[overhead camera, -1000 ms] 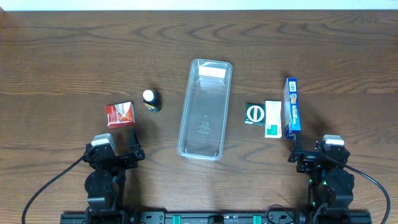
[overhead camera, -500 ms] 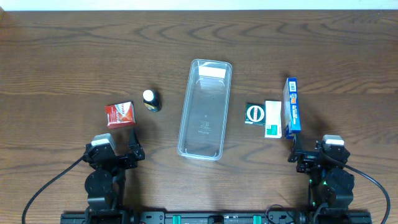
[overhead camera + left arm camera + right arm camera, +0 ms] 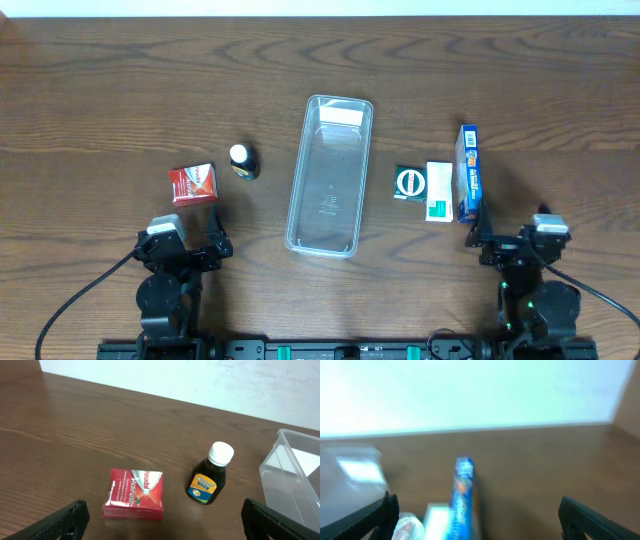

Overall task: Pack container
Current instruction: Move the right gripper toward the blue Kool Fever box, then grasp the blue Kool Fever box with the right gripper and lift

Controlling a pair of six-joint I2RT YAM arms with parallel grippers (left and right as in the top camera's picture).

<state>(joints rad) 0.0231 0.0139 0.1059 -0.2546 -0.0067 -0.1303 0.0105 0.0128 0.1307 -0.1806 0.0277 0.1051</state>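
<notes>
My left end effector [image 3: 165, 510] sits low over the counter [image 3: 100, 100], fingers spread wide and holding nothing. A red Panadol box [image 3: 134, 494] lies just ahead of it, and a white-capped Woods bottle [image 3: 209, 480] stands upright ahead to its right. The clear container [image 3: 330, 200] lies empty farther right, between my arms. My right end effector [image 3: 479, 501] is equally spread and empty, with a blue box [image 3: 464, 490] on edge straight ahead.

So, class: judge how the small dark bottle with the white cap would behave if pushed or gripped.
The bottle stands upright and is taller than wide, so a push near its cap would probably tip it. Its body looks rounded and glossy, so it may slip in the jaws, and roll once down.
</notes>
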